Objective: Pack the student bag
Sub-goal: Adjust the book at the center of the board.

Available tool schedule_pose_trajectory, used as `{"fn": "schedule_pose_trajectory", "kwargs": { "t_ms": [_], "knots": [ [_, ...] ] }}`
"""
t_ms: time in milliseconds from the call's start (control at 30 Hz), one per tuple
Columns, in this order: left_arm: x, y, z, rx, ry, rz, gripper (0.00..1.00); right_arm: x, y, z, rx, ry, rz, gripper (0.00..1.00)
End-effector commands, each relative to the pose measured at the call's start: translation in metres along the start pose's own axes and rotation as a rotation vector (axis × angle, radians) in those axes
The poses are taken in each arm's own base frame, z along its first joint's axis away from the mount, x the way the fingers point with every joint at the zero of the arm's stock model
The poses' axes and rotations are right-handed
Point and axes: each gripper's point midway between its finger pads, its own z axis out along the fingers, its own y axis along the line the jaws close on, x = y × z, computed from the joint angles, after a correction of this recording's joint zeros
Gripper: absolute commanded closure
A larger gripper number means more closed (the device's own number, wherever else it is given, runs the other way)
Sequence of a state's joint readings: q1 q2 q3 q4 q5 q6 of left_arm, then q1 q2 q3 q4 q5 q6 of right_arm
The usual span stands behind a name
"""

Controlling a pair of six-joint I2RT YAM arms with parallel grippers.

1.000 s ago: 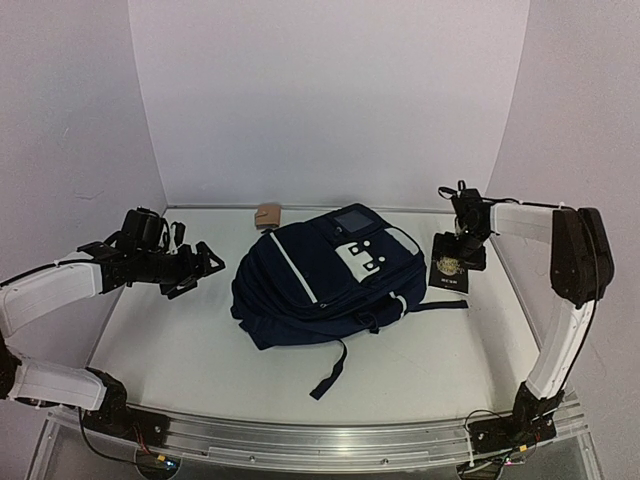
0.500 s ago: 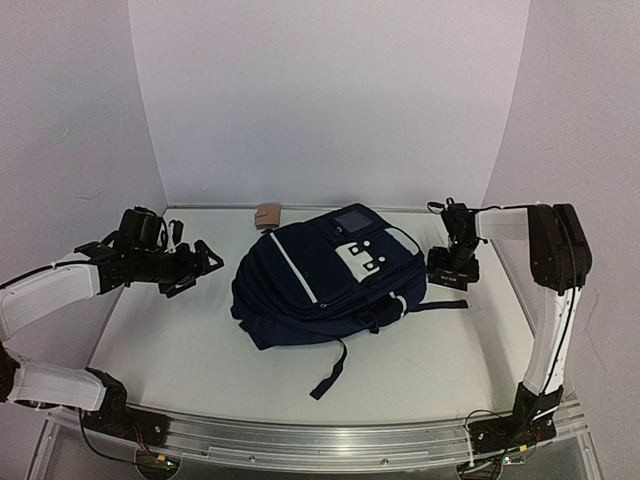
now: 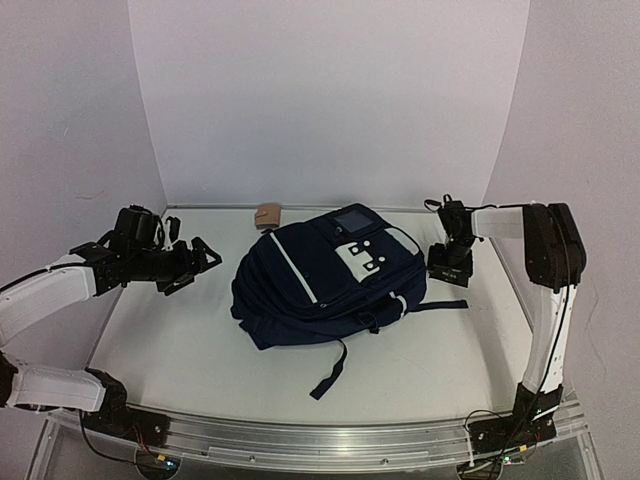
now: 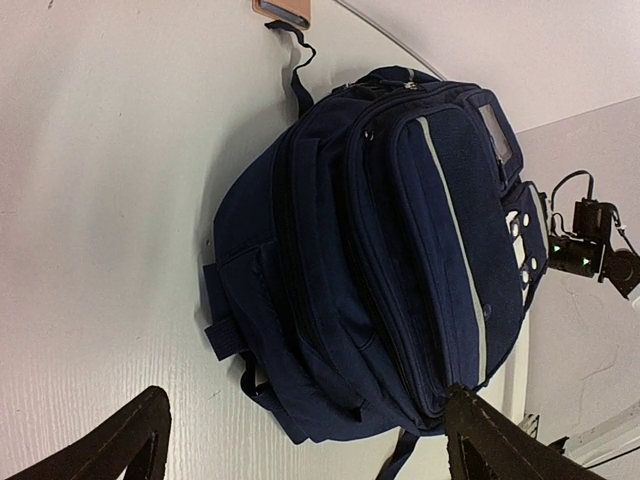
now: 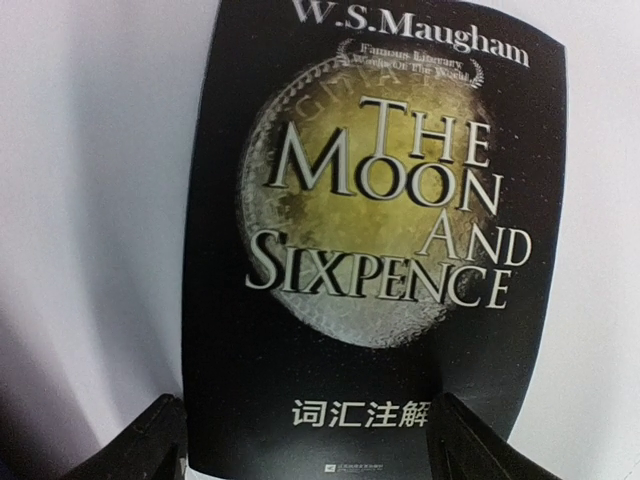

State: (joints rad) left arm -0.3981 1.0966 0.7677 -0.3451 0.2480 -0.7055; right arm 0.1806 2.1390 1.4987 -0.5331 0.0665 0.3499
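The student bag [image 3: 320, 275], a navy backpack with white piping, lies flat mid-table and fills the left wrist view [image 4: 400, 250]. My left gripper [image 3: 198, 266] hovers open to its left, pointing at its side, fingers [image 4: 130, 440] wide apart and empty. On the right, my right gripper [image 3: 450, 266] is down over a black paperback, "The Moon and Sixpence" [image 5: 370, 250], which lies flat on the table. The fingers [image 5: 135, 440] stand apart. One is at the book's left edge and the other is over its lower right corner. From above the arm hides most of the book.
A small tan object [image 3: 267, 214] lies by the back wall behind the bag. Dark straps [image 3: 330, 375] trail from the bag toward the near edge and to the right [image 3: 440, 305]. White walls close in on the left, the back and the right.
My right gripper has dropped down and slightly left onto the book, covering it from above, and its fingers have narrowed a little. The left gripper has shifted only slightly.
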Motion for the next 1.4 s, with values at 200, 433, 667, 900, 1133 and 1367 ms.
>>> {"fn": "schedule_pose_trajectory", "kwargs": {
  "t_ms": [200,433,667,900,1133,1367],
  "knots": [
    [0.000,0.007,-0.011,-0.023,-0.032,0.014,0.05,0.068,-0.024,0.042,0.062,0.240,-0.051,0.39],
    [0.000,0.007,-0.012,-0.024,-0.039,0.017,0.05,0.071,-0.020,0.042,0.011,0.260,-0.049,0.57],
    [0.001,0.008,-0.013,-0.028,-0.039,0.019,0.05,0.068,-0.024,0.043,0.016,0.258,-0.042,0.74],
    [0.001,0.009,-0.014,-0.028,-0.044,0.016,0.05,0.063,-0.027,0.037,0.029,0.236,-0.043,0.98],
    [0.001,0.007,-0.016,-0.022,-0.045,0.015,0.05,0.066,-0.021,0.012,-0.017,0.216,-0.043,1.00],
    [-0.005,0.001,-0.016,-0.015,-0.045,0.038,0.05,0.091,-0.004,-0.027,-0.057,0.195,-0.058,1.00]
  ]
}}
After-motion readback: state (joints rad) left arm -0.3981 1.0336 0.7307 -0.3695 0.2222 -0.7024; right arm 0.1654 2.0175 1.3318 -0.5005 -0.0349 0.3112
